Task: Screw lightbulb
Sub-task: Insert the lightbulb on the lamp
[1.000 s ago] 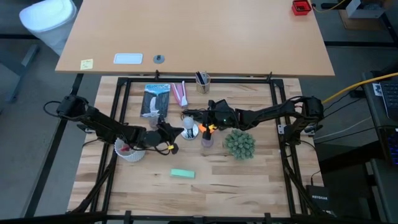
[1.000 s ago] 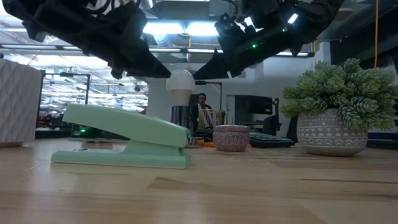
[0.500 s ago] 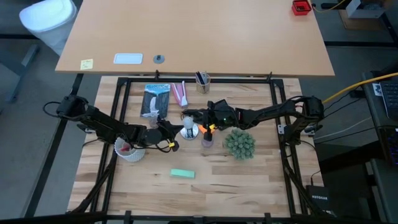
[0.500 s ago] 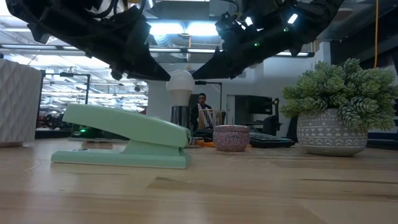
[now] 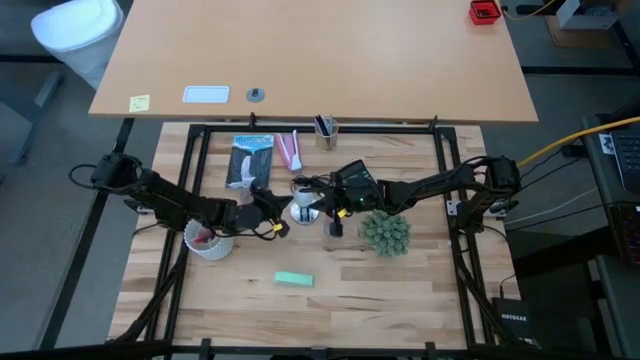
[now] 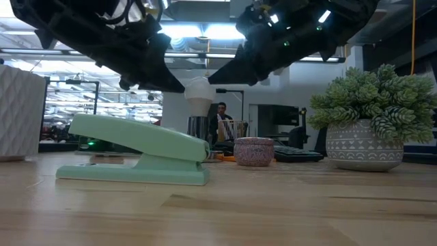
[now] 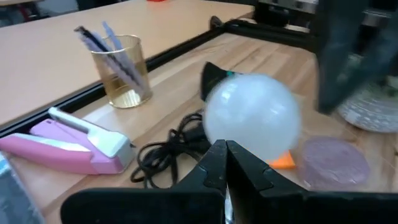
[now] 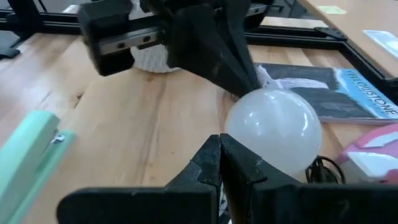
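**Both grippers closed in on the bulb at mid-table**

My left gripper [image 5: 278, 212] has its fingers pressed together into a point, tip right beside the lightbulb [image 5: 303, 208] — the left wrist view shows the closed tips [image 7: 225, 163] just under the frosted globe [image 7: 252, 118], with nothing clamped between them. My right gripper [image 5: 318, 203] comes in from the opposite side, and its fingers are likewise drawn together, the tips [image 8: 219, 155] against the lower side of the bulb [image 8: 274, 130]. Whether either tip actually touches the glass, I cannot tell.

From table height, the two dark grippers flank the bulb [image 6: 199, 89], which stands upright, globe uppermost, between them.

Around it: a black cord [image 7: 168, 149] coils at its foot, a pink stapler [image 7: 68, 146] and a glass cup of pens [image 7: 122, 70] lie beyond — and a small lilac tin [image 7: 329, 162] sits just beside it. Farther out are the mint-green stapler [image 5: 293, 279], a white ribbed cup [image 5: 207, 241] near the left arm, a potted plant [image 5: 386, 231] under the right arm, and a black-covered booklet [image 5: 249, 158] toward the far edge.
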